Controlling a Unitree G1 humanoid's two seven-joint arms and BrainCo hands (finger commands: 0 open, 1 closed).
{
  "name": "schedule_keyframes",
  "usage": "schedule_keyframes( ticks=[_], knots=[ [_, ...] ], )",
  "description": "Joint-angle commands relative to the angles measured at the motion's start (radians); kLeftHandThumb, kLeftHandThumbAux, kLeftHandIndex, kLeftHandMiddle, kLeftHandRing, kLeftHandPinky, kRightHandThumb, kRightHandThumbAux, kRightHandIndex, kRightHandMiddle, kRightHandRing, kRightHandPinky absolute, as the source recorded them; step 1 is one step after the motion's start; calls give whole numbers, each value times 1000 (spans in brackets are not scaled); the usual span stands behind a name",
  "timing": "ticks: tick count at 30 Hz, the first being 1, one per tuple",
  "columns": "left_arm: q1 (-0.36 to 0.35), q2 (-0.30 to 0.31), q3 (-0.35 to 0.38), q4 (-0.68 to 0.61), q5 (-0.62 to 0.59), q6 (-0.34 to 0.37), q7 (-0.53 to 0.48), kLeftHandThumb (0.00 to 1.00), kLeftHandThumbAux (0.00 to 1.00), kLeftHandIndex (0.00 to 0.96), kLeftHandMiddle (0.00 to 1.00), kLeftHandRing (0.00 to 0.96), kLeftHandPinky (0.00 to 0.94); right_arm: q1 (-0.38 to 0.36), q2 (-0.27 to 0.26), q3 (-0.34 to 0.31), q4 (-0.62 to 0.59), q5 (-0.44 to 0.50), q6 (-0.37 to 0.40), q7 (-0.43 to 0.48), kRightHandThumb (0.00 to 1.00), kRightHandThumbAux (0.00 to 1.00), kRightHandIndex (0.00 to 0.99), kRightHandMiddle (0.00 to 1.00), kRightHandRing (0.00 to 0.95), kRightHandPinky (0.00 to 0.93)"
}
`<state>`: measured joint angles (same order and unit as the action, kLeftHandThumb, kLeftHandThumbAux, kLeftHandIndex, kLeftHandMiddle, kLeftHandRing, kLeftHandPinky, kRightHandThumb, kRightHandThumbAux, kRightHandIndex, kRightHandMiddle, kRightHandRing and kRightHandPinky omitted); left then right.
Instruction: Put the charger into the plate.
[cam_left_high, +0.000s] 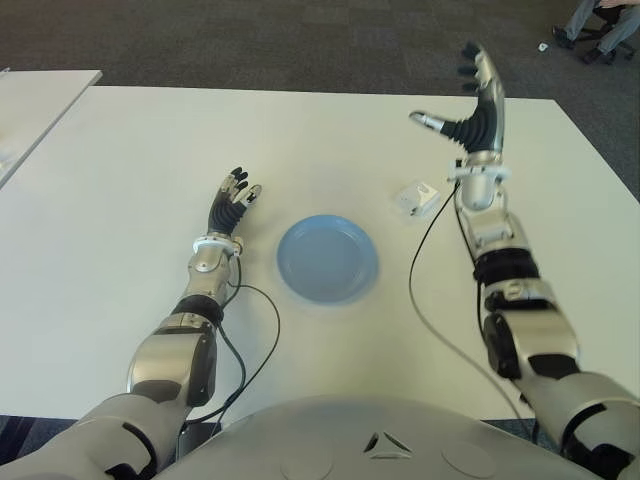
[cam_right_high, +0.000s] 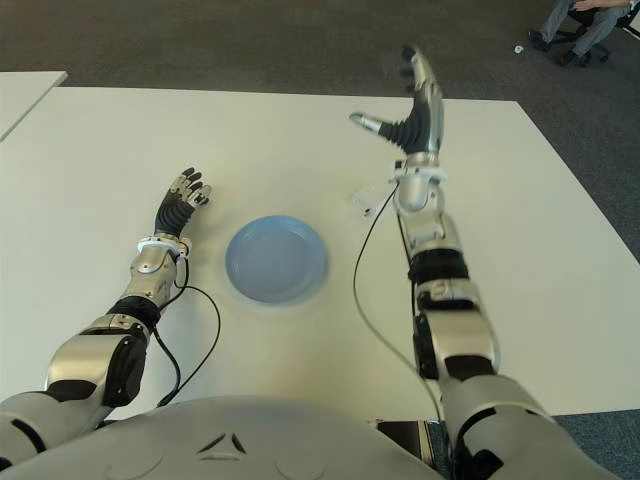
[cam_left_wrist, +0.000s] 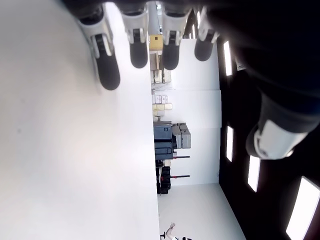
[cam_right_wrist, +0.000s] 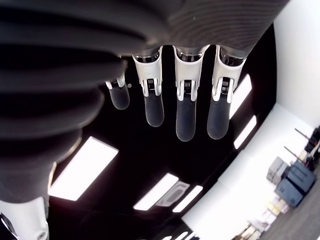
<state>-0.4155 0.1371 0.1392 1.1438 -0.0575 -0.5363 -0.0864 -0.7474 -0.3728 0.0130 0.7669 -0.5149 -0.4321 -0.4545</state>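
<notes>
— Tabletop (cam_left_high: 120, 180) first: what was it like?

— White and wide, running nearly edge to edge, with dark carpet (cam_left_high: 250, 40) beyond its far edge. A second white table (cam_left_high: 40, 95) stood off its far left corner, and a seated person's legs (cam_left_high: 600, 25) showed past the far right corner.

— And the arms?

— The right robot hand (cam_left_high: 478, 95) was raised above the tabletop toward the far right part, palm upright, fingers straight and spread, thumb out to the side, holding nothing. The left robot hand (cam_left_high: 232, 200) showed left of the plate, low over the surface, fingers loosely extended and apart, also empty; whether it touched the tabletop I could not tell.

— The plate?

— A round blue plate (cam_left_high: 327, 258) lay near the middle of the tabletop, between the two arms, with nothing in it.

— Where was the charger?

— The small white charger (cam_left_high: 416, 197) lay on the tabletop beyond and right of the plate, apart from it, just beside the right wrist and below the raised hand, ungrasped.
</notes>
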Motion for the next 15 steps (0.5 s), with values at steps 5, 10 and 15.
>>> schedule_keyframes(
  ticks=[5,10,15],
  knots=[
    [75,-35,-13,85,19,107,2,0,569,22,102,91,95,-138,-37,118,315,-54,79,55,490,550,34,105,125,149],
    [74,-36,-11,85,17,107,1,0,572,22,106,95,99,-183,-41,163,424,-56,110,78,460,469,4,55,73,109],
    [76,-36,-9,84,14,99,-5,0,567,25,115,107,119,-208,-47,211,452,-65,163,135,452,427,0,22,37,87]
  ],
)
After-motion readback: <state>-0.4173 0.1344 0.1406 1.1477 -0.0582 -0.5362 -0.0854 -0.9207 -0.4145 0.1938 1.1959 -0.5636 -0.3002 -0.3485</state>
